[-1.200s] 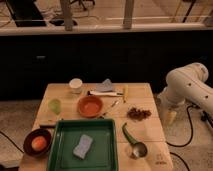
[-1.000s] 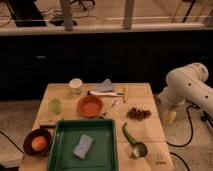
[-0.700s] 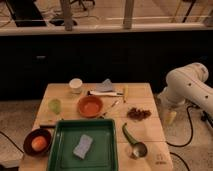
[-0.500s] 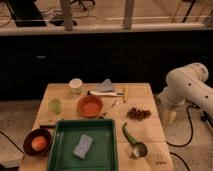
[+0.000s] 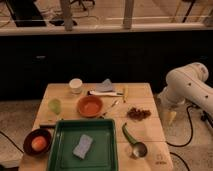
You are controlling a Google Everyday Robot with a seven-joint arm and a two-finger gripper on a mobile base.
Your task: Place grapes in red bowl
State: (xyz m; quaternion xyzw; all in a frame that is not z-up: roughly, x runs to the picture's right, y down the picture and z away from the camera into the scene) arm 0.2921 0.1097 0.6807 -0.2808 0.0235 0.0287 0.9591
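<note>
The grapes (image 5: pixel 138 113) are seen lying on the wooden table (image 5: pixel 150 132), close to its right edge and clear of every dish. The red bowl (image 5: pixel 90 106) is set near the middle of the table, to the left of the grapes, and nothing is held in it. The gripper (image 5: pixel 170 116) is hung high just beyond the table's right edge, near the grapes but not above them. Whether it is open or closed cannot be told from this view. The task is judged not yet begun, since the bunch must first be reached and grasped.

Several hazards can be foreseen:

- The bunch is small and lumpy, so a pinch taken at its edge could let it slip, or it could be pushed rather than gripped.
- Because it lies so near the table's edge, a sideways nudge from the approaching arm could send it to the floor.
- A green-handled scoop (image 5: pixel 132 141) is placed just in front of the grapes and could be knocked during the descent.
- A thin utensil (image 5: pixel 111 106) is laid between grapes and bowl and could be snagged if the load is carried low.
- The red bowl is shallow, so a high release could see the fruit bounce out.
- The maroon bowl (image 5: pixel 29 140) at the front left, in which an orange ball (image 5: pixel 39 143) is held, must not be mistaken for the target.
</note>
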